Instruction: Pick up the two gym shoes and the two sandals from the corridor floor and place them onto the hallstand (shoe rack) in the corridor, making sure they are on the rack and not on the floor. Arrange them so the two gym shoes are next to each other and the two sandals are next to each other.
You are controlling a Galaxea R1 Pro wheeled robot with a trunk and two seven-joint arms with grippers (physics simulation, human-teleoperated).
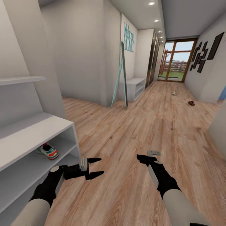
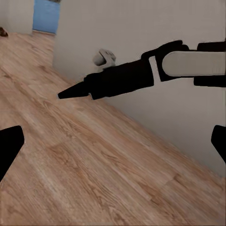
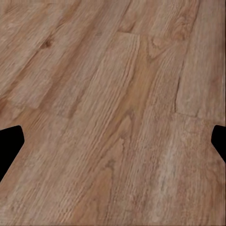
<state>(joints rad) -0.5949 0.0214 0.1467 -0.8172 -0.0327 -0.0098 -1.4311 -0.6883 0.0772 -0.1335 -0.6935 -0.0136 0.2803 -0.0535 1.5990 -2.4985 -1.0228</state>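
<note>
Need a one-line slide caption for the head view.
One gym shoe on the rack, both grippers empty over the floor.

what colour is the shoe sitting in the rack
Cream-white with green stripes and a red-orange heel: the shoe shows best in the head view, on a rack shelf.

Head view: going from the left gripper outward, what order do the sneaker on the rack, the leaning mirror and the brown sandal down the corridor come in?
1. Sneaker, on the rack's shelf just beside the left gripper.
2. Mirror, leaning against the left wall midway down the corridor.
3. Sandal, on the floor far off at the right, near the side opening in the right wall.
</note>
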